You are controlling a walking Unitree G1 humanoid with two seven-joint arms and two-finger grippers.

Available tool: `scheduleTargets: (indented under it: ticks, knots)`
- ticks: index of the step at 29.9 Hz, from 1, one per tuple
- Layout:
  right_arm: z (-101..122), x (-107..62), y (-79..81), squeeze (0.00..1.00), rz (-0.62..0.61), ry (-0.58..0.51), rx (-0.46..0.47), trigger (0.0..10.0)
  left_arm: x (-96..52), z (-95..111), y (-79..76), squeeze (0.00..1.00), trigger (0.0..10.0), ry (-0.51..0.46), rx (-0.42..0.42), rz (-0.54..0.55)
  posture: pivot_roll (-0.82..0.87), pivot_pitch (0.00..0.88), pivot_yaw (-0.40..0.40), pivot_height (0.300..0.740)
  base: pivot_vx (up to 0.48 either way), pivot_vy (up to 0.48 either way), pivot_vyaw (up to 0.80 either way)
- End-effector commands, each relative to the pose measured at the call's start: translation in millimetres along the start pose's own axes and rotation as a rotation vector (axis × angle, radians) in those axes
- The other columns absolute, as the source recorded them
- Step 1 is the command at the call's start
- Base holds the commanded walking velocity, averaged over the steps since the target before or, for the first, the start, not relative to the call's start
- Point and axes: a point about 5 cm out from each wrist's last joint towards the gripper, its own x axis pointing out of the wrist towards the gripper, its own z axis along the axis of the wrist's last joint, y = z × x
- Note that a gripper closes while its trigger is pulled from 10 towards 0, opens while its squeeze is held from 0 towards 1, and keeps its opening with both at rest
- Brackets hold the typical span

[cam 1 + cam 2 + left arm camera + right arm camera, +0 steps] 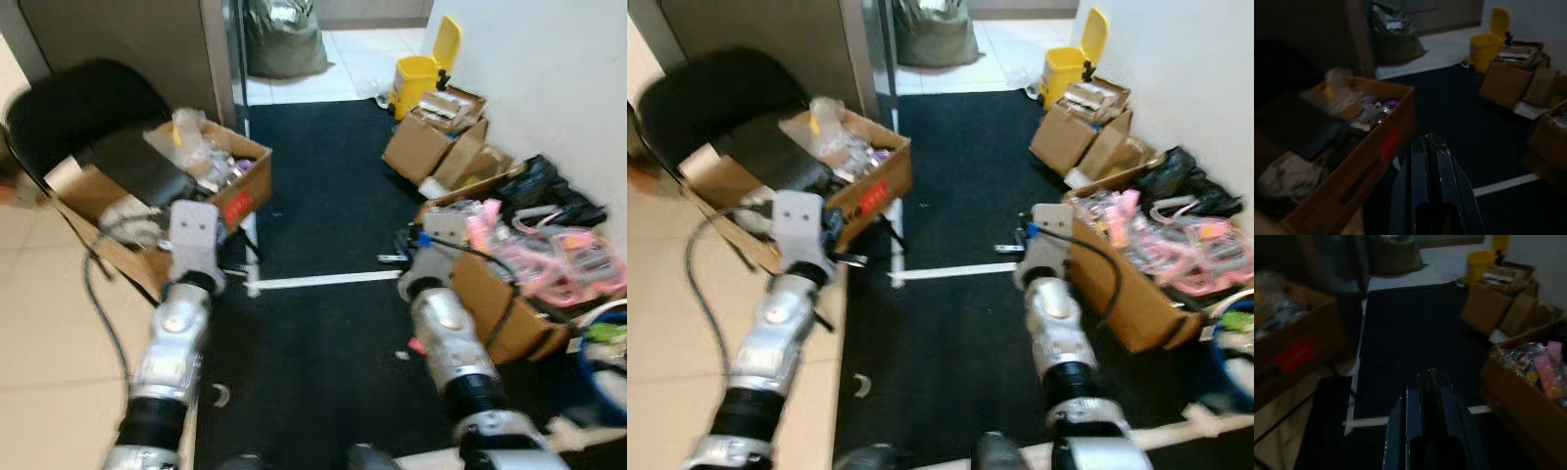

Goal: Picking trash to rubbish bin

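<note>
A yellow rubbish bin (423,78) with its lid raised stands at the far end of the black carpet (323,196), against the right wall. Small scraps lie on the carpet: a red bit (416,345) beside my right arm and a pale curved piece (860,385) near the left edge. Both arms reach forward at mid height. In the left wrist view my left gripper (1428,141) is shut with nothing held, next to the open cardboard box (1386,122). My right gripper (1430,376) is shut and empty too, above the carpet.
A cluttered cardboard box (245,186) rests on a black chair (78,98) at the left. Boxes (431,147), a black bag (549,186) and a box of pink packets (509,304) line the right wall. A white strip (323,280) crosses the carpet. A grey sack (284,39) sits beyond.
</note>
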Motion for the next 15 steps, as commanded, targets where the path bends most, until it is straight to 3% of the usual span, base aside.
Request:
scheduleTargets:
  ticks: [1,15]
  knots:
    - [-3.4,-1.0,3.2,0.0,0.004,0.01,0.009,10.0,-2.0,-3.8,2.7,0.0,10.0,0.011,0.001,0.015,0.04,0.038,-0.017,0.74,0.266,0.0,0.0]
    - [-3.2,0.2,4.1,0.0,0.012,0.011,0.004,10.0,-2.5,-4.0,3.2,0.0,10.0,0.01,-0.001,0.023,0.03,0.038,-0.022,0.74,0.266,0.0,0.0]
